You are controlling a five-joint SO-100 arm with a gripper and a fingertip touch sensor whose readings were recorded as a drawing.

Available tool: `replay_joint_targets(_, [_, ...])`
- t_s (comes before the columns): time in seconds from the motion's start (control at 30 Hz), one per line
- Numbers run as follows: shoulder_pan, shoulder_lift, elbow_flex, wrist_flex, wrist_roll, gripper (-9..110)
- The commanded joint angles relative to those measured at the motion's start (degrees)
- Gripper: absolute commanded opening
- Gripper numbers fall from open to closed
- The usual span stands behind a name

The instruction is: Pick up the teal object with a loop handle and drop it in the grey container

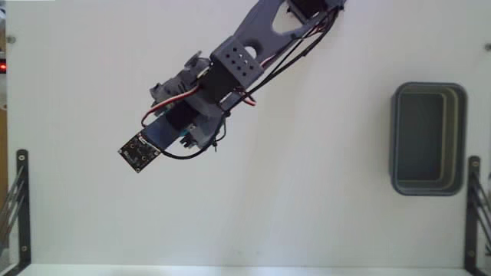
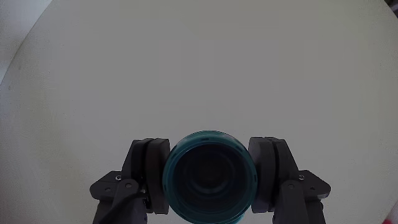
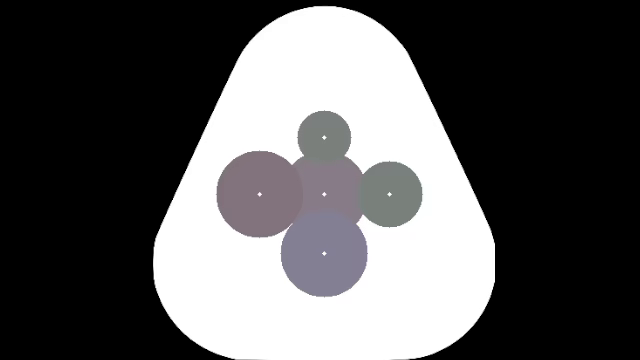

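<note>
Item one, the claw (image 2: 209, 180): your wrist view shows its two dark fingers (image 2: 149, 177) set one on each side of the teal object with a loop handle (image 2: 209, 177), pressed against its round wall, so you have the claw closed on it. The fingers enter from the bottom edge of that view.

Item two, the teal object with a loop handle: you see it end-on in the wrist view, a teal ring around a dark hollow centre, sitting between the fingers at the lower middle of the picture. The loop handle itself cannot be made out there. In the fixed view the object is hidden under the arm, and you cannot tell from either view whether it touches the worktop or hangs clear.

Item three, the arm (image 1: 230, 73): in the fixed view it reaches from the top edge down and to the left, grey-blue and black parts with red and black wires along it, ending in a small black circuit board (image 1: 140, 152) at its lower left tip.

Item four, the grey container (image 1: 428, 138): a rectangular blue-grey bin with rounded corners and a darker inside, standing at the right of the fixed view, well apart from the arm's tip.

Item five, the worktop (image 1: 307, 199): plain white, with black metal brackets (image 1: 17, 201) at the lower left and lower right edges of the fixed view.
</note>
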Motion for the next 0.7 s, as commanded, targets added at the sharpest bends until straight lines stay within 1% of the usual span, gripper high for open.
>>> replay_joint_targets(0.0, [0.7, 2.2, -3.1, 0.5, 0.2, 67])
replay_joint_targets(0.67, [-0.2, 2.3, -3.1, 0.5, 0.2, 67])
